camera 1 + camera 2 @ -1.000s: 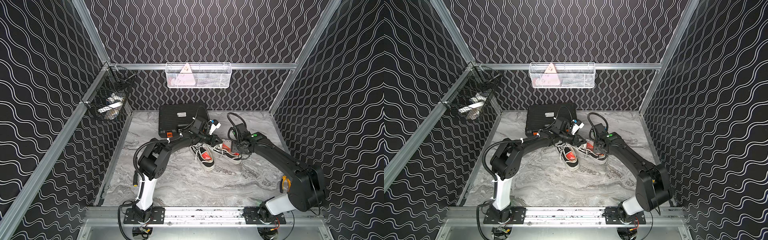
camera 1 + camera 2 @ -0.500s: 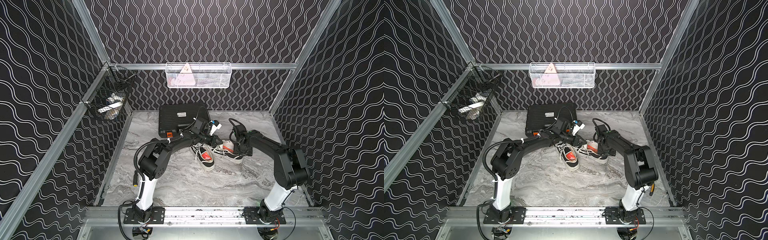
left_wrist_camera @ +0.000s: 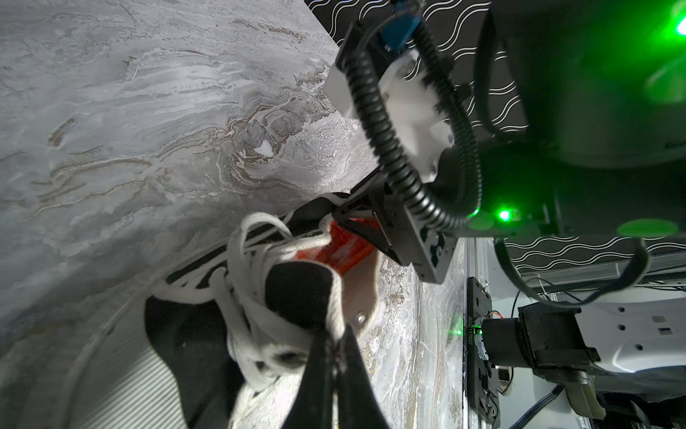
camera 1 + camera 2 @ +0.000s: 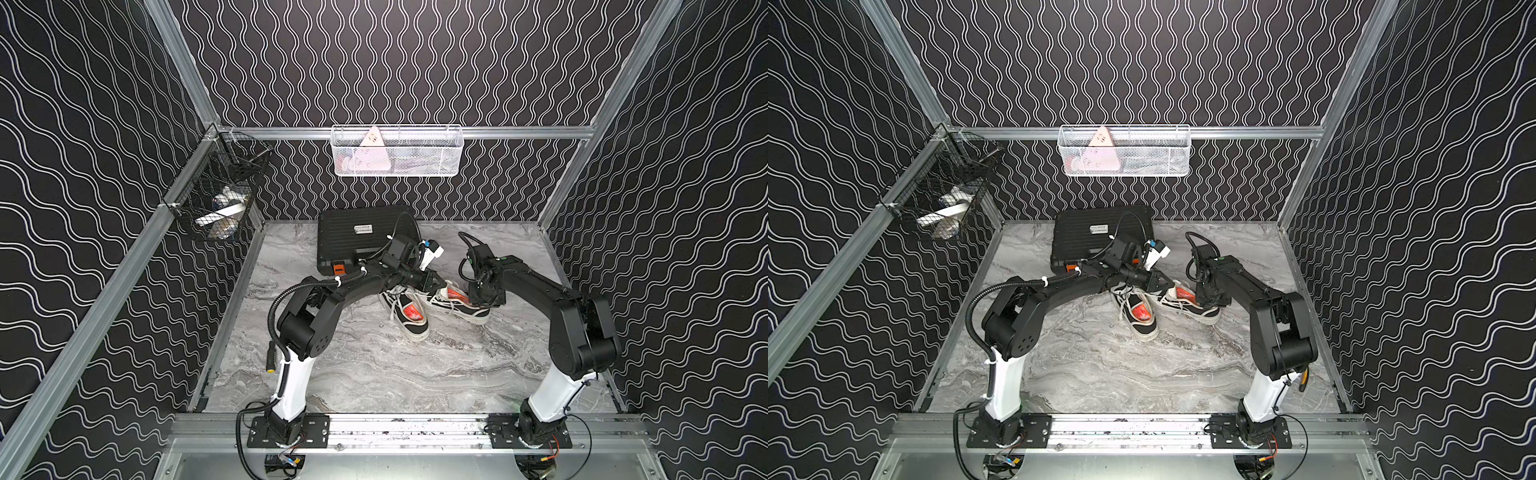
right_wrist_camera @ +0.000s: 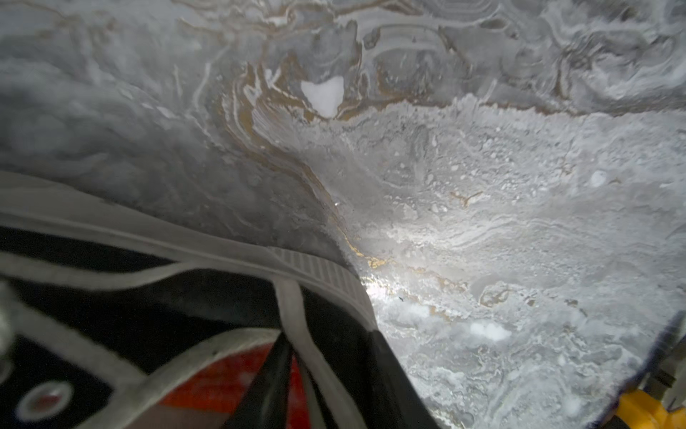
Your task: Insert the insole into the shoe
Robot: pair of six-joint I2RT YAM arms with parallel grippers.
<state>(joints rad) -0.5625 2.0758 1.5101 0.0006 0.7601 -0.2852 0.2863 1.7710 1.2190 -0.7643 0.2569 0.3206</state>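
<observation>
Fingers (image 3: 319, 375) of the left gripper (image 4: 435, 284) are pressing together, pinching the laced upper edge of the shoe (image 4: 467, 309) beside its tongue. Just left of this and nearer, a second shoe (image 4: 409, 328) is resting on the marble table (image 4: 374, 374), showing a red lining. The gripped shoe is sitting on its sole right of centre, its heel pointing right. The red insole (image 4: 456, 296) is lying inside this shoe's opening, showing between the two grippers; whether it is lying fully flat cannot be told. At the right, the right gripper (image 4: 478, 302) is straddling the heel wall, one finger (image 5: 267, 386) reaching inside above the insole. Whether these fingers are clamping the wall cannot be told.
</observation>
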